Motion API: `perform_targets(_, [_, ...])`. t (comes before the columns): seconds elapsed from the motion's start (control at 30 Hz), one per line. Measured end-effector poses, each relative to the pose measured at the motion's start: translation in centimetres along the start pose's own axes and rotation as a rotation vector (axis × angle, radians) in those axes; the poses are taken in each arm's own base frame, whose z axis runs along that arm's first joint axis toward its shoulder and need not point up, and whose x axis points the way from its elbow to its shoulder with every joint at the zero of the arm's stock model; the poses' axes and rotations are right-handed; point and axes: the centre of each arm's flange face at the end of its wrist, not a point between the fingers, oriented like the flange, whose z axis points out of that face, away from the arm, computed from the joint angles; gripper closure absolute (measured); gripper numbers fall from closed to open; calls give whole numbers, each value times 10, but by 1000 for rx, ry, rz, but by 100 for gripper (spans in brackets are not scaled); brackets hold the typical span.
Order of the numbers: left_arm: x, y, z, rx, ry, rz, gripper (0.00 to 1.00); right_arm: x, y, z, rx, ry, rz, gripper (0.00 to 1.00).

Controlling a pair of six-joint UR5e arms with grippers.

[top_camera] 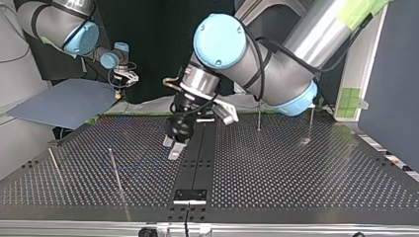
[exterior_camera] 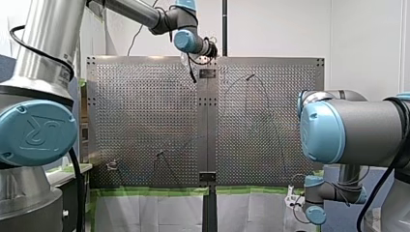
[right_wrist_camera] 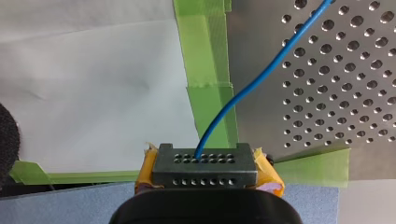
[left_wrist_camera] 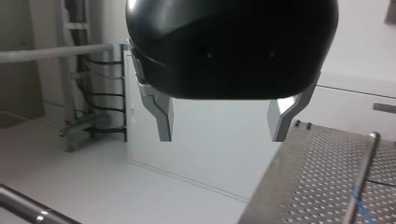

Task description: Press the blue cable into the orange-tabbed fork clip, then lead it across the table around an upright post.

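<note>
Right end effector (right_wrist_camera: pixel 205 167) was clamped on the cable (right_wrist_camera: pixel 261 77) just off the taped edge of the bench (right_wrist_camera: pixel 336 93), left end effector (left_wrist_camera: pixel 222 123) open and empty over its middle; cable looked thin, light, floppy, so best held short, under tension.

cable (right_wrist_camera: pixel 261 74): plain blue.
table (right_wrist_camera: pixel 355 70): silver-grey metal, even grid of dark round holes.
strip (top_camera: pixel 197 153) down the table's middle: black.
tape (right_wrist_camera: pixel 205 56): bright green.
left gripper (left_wrist_camera: pixel 222 135): glossy black body, grey metal fingers (left_wrist_camera: pixel 161 116).
right gripper (right_wrist_camera: pixel 205 168): yellow pads (right_wrist_camera: pixel 147 170), dark grey block (right_wrist_camera: pixel 205 161) with rows of small holes.
arm joints (top_camera: pixel 220 39): light blue caps on silver.
sheet (top_camera: pixel 64 101): dull grey-blue.
</note>
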Motion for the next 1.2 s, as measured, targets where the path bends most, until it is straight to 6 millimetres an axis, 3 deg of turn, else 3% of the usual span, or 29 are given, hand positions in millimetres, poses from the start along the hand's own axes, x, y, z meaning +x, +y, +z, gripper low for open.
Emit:
perform_targets(0.27, [-18, 2, -18, 21, -63, -8, 0, 0, 0, 0, 1, 1, 0, 100])
perform_targets(0.37, [-14, 6, -21, 22, -72, -4, 0, 0, 0, 0, 1, 1, -1, 100])
perform_targets(0.87, [82, 52, -16, -28, 16, 72, 0, 0, -1, 0, 3, 1, -2, 100])
perform_targets(1.2, [117, 70, -29, -34, 29, 75, 0, 0, -2, 0, 4, 0, -2, 100])
